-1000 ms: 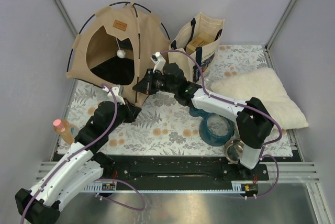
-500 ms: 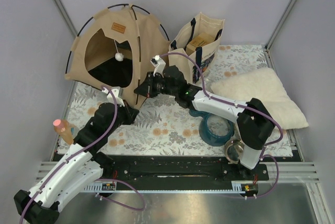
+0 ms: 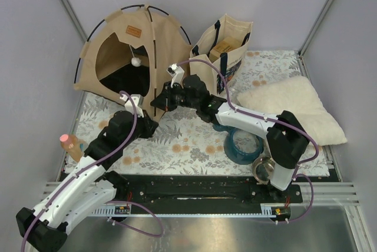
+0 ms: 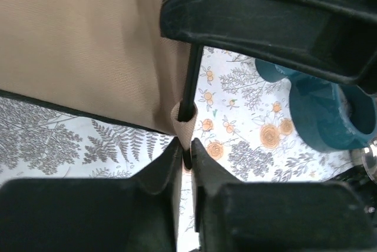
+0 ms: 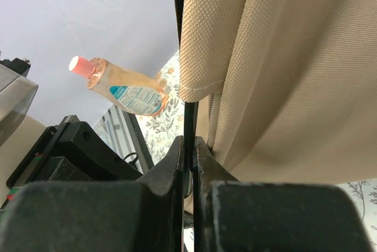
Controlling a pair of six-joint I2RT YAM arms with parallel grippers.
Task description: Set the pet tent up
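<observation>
Canvas of the pet tent (image 3: 126,49) stands raised at the back left of the floral mat (image 3: 188,140) in the overhead view, arched doorway facing forward. Both arms reach to its near right corner, the left gripper (image 3: 147,123) low by the mat and the right gripper (image 3: 159,100) just above it. From the left wrist, the jaws are opening slightly around the thin black pole (image 4: 189,81), just below the tan sleeve (image 4: 185,123) it comes out of. From the right wrist, that hand is nipped shut on a black pole beside the hanging fabric edge, with a pink-capped bottle (image 5: 121,87) beyond. The step looks like seating this corner's pole end; the next move calls for guiding the tip home without letting the bowed pole spring free.
</observation>
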